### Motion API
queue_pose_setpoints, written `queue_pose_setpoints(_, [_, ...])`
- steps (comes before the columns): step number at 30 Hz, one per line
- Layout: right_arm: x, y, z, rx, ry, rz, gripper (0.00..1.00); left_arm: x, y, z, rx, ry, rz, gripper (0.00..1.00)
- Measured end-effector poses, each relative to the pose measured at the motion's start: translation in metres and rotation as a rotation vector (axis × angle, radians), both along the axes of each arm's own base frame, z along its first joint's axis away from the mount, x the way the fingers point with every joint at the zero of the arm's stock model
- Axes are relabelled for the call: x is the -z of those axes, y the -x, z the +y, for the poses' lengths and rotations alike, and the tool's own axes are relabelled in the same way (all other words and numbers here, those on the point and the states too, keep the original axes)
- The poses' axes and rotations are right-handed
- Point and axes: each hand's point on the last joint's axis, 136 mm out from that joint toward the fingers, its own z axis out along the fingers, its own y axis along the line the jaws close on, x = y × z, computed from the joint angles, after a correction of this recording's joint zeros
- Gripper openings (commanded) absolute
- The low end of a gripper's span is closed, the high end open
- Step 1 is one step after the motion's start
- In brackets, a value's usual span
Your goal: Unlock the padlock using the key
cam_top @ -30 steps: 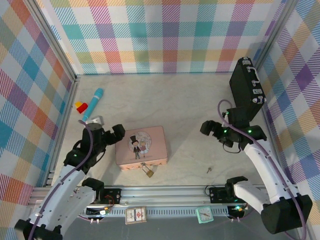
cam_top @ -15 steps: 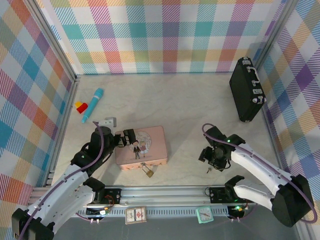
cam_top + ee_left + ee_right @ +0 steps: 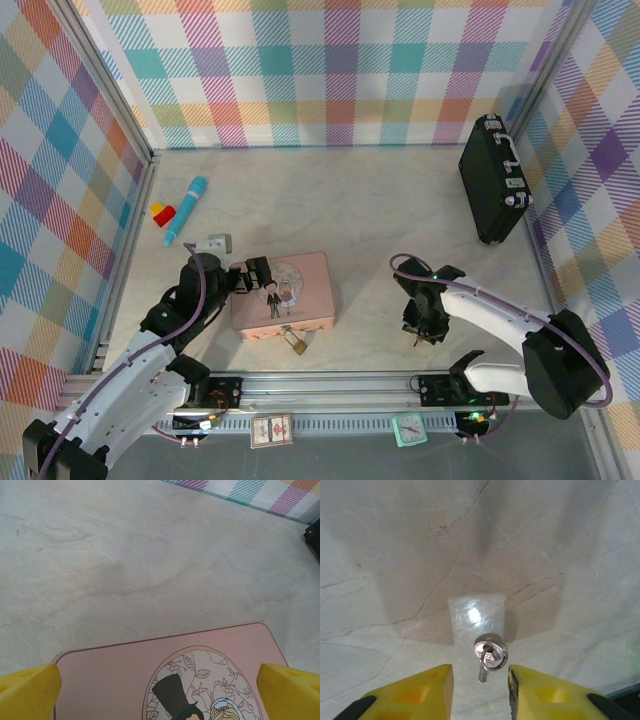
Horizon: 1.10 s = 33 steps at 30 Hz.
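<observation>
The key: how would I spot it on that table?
Start at the pink tin near the front, then look right to the right gripper. The key lies between its yellow fingers: a tiny silvery thing with a ring at its head, far smaller than the brass padlock at the tin.

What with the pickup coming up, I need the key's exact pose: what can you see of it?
The key is tiny, silvery metal, with a short blade, its head threaded on a small shiny ring. It lies flat on the pale marbled table, in the gap between the closing right gripper's yellow fingers. The ring sits close to one finger; whether they touch cannot be told.
</observation>
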Motion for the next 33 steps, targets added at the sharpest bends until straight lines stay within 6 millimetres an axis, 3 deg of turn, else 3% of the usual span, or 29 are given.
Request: queue_pose_setpoints(33, [0.0096, 0.0027, -0.0027, 0.038, 0.049, 0.026, 0.19, 0.0011, -0.0011, 0.0021, -0.012, -0.008, 0.001, 1.00])
